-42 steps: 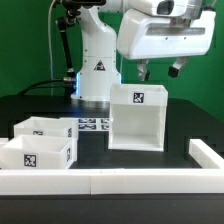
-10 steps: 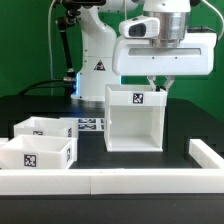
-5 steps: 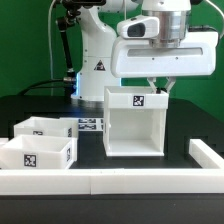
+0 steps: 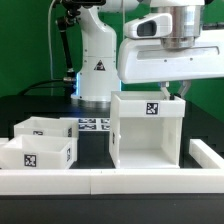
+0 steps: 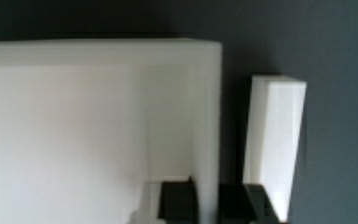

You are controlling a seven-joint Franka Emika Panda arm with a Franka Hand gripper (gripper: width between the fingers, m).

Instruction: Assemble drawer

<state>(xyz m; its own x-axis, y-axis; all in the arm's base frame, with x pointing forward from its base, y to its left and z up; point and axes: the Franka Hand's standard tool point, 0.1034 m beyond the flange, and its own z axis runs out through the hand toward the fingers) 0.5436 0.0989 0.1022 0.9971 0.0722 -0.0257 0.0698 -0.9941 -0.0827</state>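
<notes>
The white drawer casing (image 4: 147,130) stands upright on the black table at the exterior view's right, open side facing front, with a tag on its top front. My gripper (image 4: 173,94) comes down on the top of its right wall. In the wrist view the two dark fingers (image 5: 178,200) straddle that wall (image 5: 206,120), and the gripper (image 5: 217,205) is shut on it. Two shallow white trays (image 4: 46,127) (image 4: 38,153), the nearer with a tag facing front, sit at the exterior view's left.
The low white border rail (image 4: 110,181) runs along the front and turns up at the right (image 4: 207,154), close to the casing; it shows in the wrist view (image 5: 279,130). The marker board (image 4: 93,125) lies behind the trays. The robot base (image 4: 95,62) stands at the back.
The casing has slid toward the exterior view's right and nearer the front, with the gripper on its right wall. The trays have not moved.
</notes>
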